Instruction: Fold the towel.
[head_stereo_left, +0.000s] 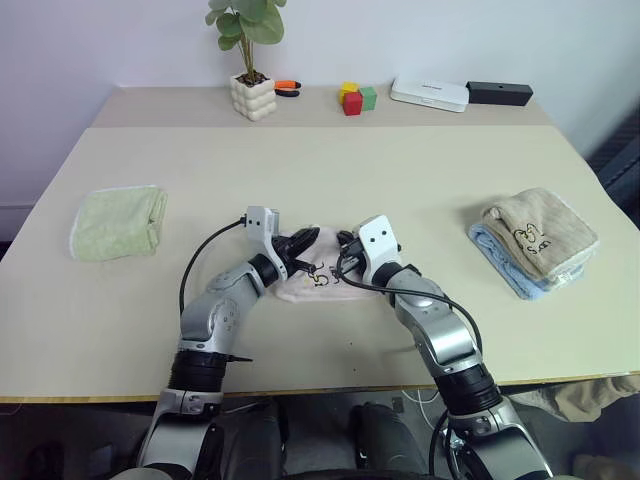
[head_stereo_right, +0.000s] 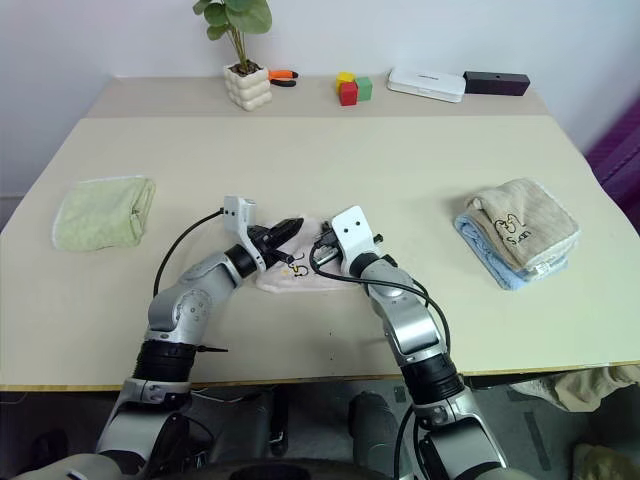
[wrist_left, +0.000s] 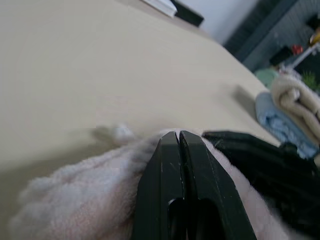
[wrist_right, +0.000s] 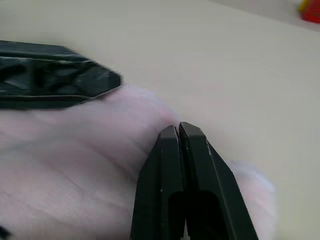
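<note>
1. The towel (head_stereo_left: 318, 277), pale pink and already bunched into a small folded bundle, is seen lying on the table (head_stereo_left: 330, 170) directly under and between the two grippers.
2. The left gripper (head_stereo_left: 303, 242) is held pressed together with nothing between its fingers; its tips are laid over the towel's top, pointing toward the other gripper.
3. The right gripper (head_stereo_left: 345, 243) is likewise closed flat and empty, resting over the towel just beside the left one, the two almost meeting.
4. The step in hand is judged to be pressing or smoothing the fold; it would be done well if both grippers were kept low and level, and drawn outward evenly so the layers are not dragged askew.
5. Well apart to the left a light green towel (head_stereo_left: 118, 222) is seen, and to the right a beige towel (head_stereo_left: 541, 233) stacked on a blue one.
</note>
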